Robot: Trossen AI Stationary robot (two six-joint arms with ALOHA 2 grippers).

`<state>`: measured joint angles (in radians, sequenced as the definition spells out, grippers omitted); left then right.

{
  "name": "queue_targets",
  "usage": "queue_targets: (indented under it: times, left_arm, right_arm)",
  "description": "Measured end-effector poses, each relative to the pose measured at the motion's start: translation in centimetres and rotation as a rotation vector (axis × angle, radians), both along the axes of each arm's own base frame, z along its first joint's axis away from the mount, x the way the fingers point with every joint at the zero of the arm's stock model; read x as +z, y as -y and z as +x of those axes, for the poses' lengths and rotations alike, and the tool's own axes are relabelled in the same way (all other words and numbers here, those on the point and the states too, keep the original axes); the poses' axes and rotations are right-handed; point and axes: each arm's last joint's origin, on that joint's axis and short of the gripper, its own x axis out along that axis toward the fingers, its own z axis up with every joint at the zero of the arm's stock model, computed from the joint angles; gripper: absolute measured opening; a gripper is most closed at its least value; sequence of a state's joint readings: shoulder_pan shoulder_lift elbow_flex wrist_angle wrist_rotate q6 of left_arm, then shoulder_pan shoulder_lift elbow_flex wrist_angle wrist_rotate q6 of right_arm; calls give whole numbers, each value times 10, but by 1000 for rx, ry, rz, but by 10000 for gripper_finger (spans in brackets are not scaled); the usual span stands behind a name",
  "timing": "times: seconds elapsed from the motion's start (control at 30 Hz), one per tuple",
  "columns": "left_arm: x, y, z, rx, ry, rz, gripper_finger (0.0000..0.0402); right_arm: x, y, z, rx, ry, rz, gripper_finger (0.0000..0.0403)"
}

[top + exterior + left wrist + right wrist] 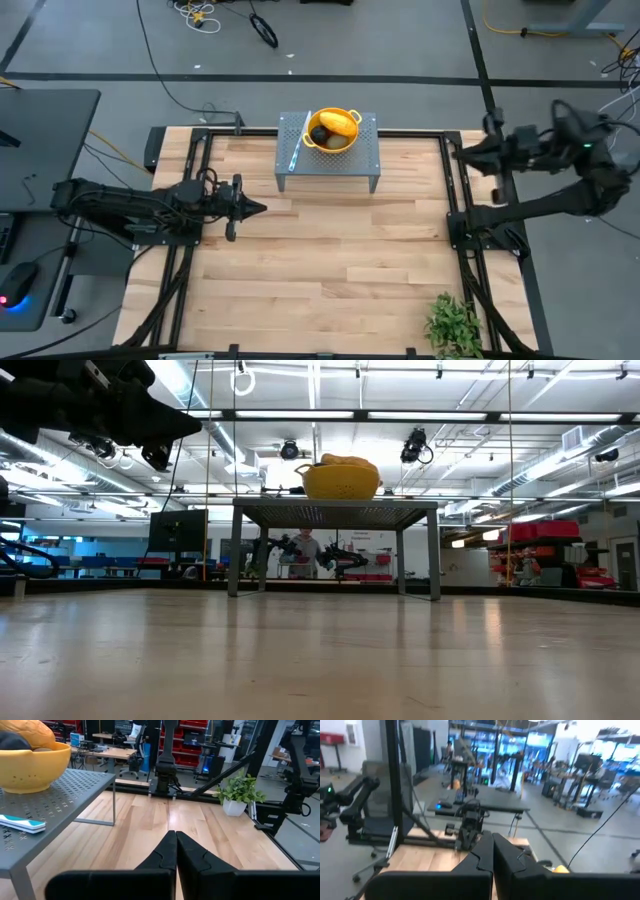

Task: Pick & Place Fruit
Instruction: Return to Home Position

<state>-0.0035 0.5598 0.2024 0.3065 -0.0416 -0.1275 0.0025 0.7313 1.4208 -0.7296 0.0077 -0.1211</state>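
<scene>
1. Fruit lies piled in the yellow colander bowl on the grey perforated shelf, at the middle of the table's back edge.
2. A knife lies on the shelf just beside the bowl, on the left arm's side.
3. Left hand: fingers pressed together, empty, raised over the table's left part.
4. Right hand: fingers together, empty, over the table's right edge.

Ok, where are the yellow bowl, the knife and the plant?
yellow bowl (340, 484): low view, on its front wall.
knife (22, 823): left wrist view, on its middle.
plant (455, 325): high view, on its leaves.
</scene>
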Motion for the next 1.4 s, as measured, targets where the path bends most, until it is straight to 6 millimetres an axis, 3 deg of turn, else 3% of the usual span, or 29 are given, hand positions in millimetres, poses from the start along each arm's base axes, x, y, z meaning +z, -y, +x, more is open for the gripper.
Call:
queue_targets:
  times: [0.63, 1.4]
  left_arm:
    - [0, -1, 0, 26, 0, 2, 4]
    - [0, -1, 0, 38, 0, 1, 3]
  right_arm:
    - [-1, 1, -77, -16, 174, 2, 1]
    - [-11, 1, -143, -16, 353, 3, 1]
